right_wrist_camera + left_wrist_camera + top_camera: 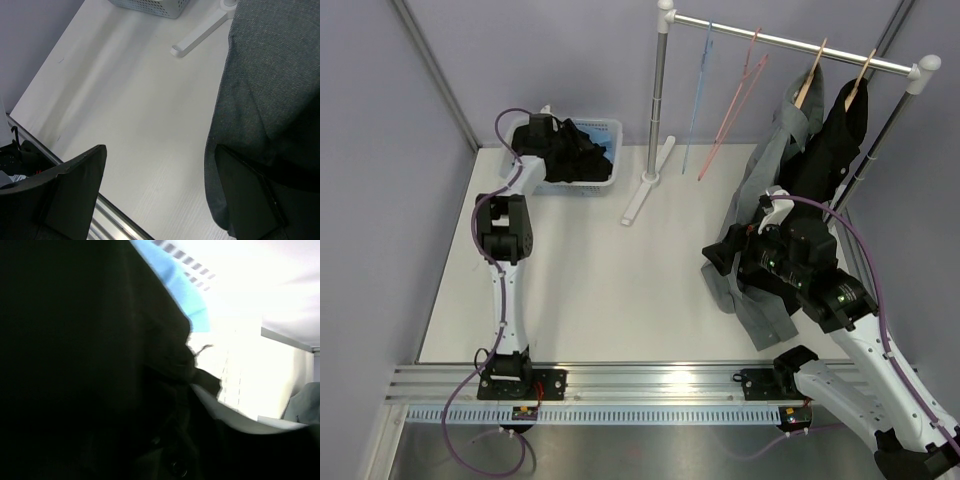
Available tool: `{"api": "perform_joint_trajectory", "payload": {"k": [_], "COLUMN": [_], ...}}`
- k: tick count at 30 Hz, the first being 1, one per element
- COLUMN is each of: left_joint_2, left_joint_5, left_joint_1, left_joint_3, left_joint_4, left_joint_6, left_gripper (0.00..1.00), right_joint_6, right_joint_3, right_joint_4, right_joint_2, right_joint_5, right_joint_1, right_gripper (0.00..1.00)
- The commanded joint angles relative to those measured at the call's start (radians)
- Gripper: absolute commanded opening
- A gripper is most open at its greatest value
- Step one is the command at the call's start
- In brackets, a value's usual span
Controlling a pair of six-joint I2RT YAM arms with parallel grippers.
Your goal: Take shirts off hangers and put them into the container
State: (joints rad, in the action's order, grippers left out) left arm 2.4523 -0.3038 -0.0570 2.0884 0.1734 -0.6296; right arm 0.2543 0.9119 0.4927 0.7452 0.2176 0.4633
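1. Hanging lengthwise from a light wooden hanger (pixel 812 75), collar up and hem down, the grey button shirt (pixel 760 200) brushes the right gripper (pixel 160 152), whose jaws are spread wide and empty.
2. The left gripper (pixel 538 135) is over the shallow white plastic basket (pixel 612 127), which holds 1 crumpled black shirt (pixel 582 158); its jaws are hidden, so its state cannot be told.

Black shirt (pixel 75 365) hides the left fingers in the wrist view.

The white-and-chrome rail (pixel 790 42) carries a thin blue hanger (pixel 698 95), a pink hanger (pixel 735 100) and pale wooden hangers (pixel 812 70) bearing a finely flecked grey shirt (pixel 270 75) and a black shirt (pixel 835 135). Left of the rail, the white perforated basket (pixel 605 128) holds black cloth (pixel 578 148) and light blue cloth (pixel 175 280).
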Motion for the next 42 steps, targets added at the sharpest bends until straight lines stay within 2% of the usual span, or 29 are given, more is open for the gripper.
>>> {"api": "perform_joint_trajectory", "payload": {"k": [1, 2, 5, 8, 13, 17, 21, 27, 28, 36, 42], "left_joint_2": [-0.082, -0.099, -0.17, -0.248, -0.404, -0.556, -0.717, -0.995, -1.082, -1.504, -1.791], "left_joint_5": [-0.035, -0.047, -0.064, -0.077, -0.057, 0.009, 0.097, 0.313, 0.371, 0.463, 0.506], "left_joint_1": [0.019, 0.016, 0.005, 0.005, 0.005, 0.005, 0.005, 0.005, 0.005, 0.005, 0.005], "left_joint_3": [0.022, 0.018, 0.012, -0.014, -0.163, -0.258, -0.385, -0.586, -0.611, -0.852, -0.964], "left_joint_4": [0.057, 0.046, 0.031, -0.007, -0.106, -0.12, -0.103, 0.067, 0.09, 0.299, 0.414], "left_joint_6": [0.079, 0.099, 0.126, 0.114, 0.096, 0.111, 0.165, 0.289, 0.301, 0.361, 0.412], "left_gripper": [0.66, 0.72, 0.84, 0.88, 0.93, 0.99, 0.99, 0.99, 0.99, 0.99, 0.99], "right_joint_6": [-0.015, -0.015, -0.015, -0.015, -0.013, -0.016, -0.023, -0.023, -0.018, 0.013, 0.006], "right_joint_3": [0.008, 0.01, 0.008, 0.008, 0.01, 0.012, 0.025, 0.068, 0.087, 0.153, 0.193], "right_joint_4": [-0.011, -0.009, -0.008, -0.009, -0.006, -0.009, 0.007, 0.053, 0.063, 0.148, 0.234], "right_joint_2": [-0.007, -0.009, -0.015, -0.023, -0.035, -0.044, -0.075, -0.15, -0.158, -0.285, -0.342], "right_joint_5": [-0.021, -0.021, -0.024, -0.026, -0.029, -0.029, -0.052, -0.142, -0.171, -0.365, -0.527], "right_joint_1": [-0.002, 0.0, -0.002, -0.002, -0.002, -0.002, -0.002, -0.002, -0.002, -0.002, -0.002], "right_gripper": [1.0, 0.99, 0.99, 0.99, 1.0, 0.99, 0.99, 0.99, 0.99, 1.0, 0.99]}}
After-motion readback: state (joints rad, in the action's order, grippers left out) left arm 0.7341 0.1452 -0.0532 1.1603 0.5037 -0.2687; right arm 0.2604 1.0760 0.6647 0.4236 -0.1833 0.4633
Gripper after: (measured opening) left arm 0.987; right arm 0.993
